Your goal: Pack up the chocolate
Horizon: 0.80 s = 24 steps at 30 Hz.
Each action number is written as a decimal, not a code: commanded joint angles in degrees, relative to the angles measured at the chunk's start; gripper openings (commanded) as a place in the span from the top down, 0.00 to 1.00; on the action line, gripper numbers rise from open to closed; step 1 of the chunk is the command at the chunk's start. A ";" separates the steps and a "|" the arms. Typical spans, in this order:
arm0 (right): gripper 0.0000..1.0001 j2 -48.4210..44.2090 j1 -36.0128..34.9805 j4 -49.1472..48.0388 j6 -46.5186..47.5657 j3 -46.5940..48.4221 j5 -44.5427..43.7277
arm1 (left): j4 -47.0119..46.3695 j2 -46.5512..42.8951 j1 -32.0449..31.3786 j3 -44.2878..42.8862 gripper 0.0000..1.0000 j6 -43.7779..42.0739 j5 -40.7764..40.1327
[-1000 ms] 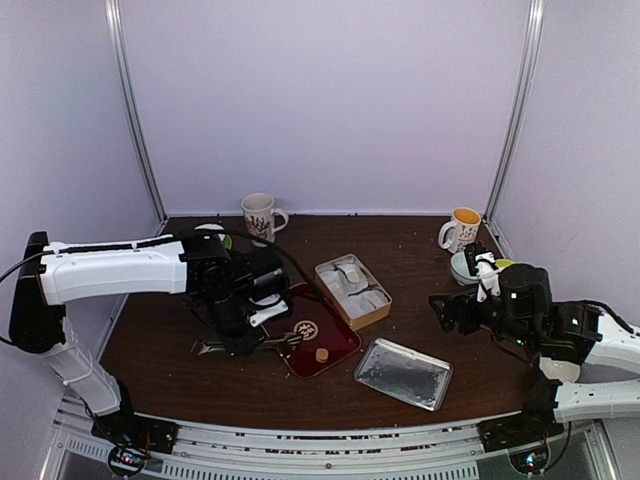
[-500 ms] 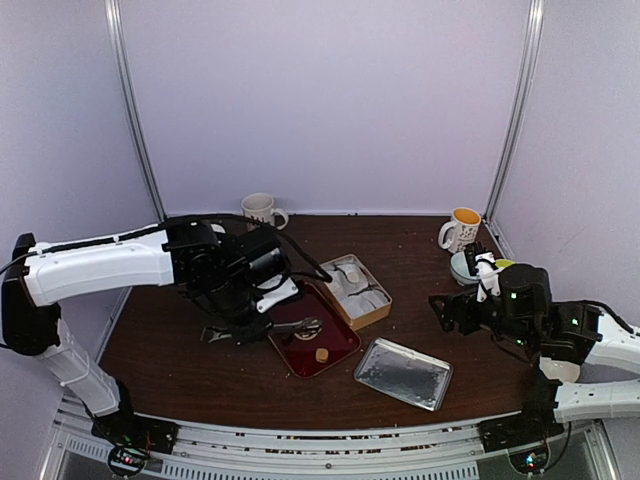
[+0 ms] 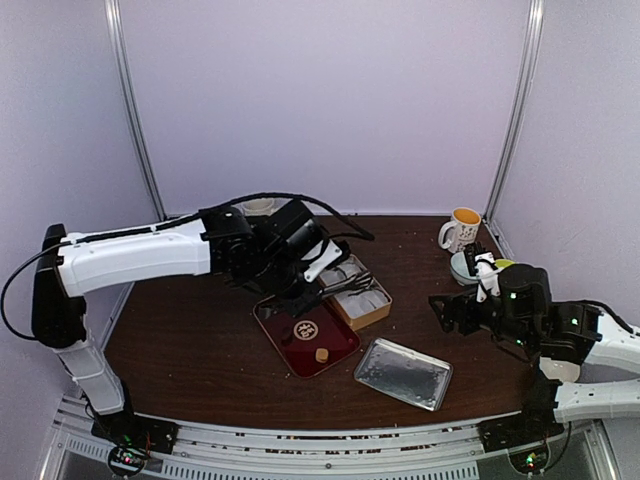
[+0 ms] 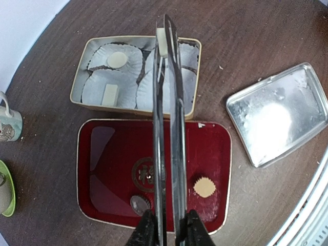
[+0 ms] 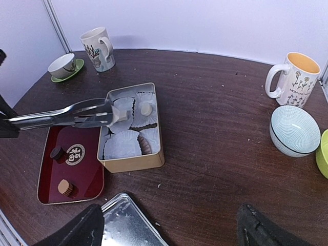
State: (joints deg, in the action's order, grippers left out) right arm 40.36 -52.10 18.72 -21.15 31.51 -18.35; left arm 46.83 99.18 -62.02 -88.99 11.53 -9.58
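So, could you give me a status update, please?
Left hand shut on metal tongs, cream-white chocolate cube pinched over tan rectangular tin. Right hand open, aside. Nothing in the way.

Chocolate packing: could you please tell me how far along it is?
A round cream piece and an oblong one already sit in the tin's paper liners. The left hand holds tongs carrying another cream piece over the tin. A dark piece and a tan piece are left on the red tray.
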 commanded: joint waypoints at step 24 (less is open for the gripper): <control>0.10 -2.60 0.49 2.84 0.76 0.94 -2.80 | -13.24 10.02 4.10 -0.84 0.80 4.04 8.85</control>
State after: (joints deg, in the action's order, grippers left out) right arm 38.70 -51.96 20.84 -20.91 31.55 -19.57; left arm 36.84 108.25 -58.52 -90.32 14.48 -1.98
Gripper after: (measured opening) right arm 0.902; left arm 0.205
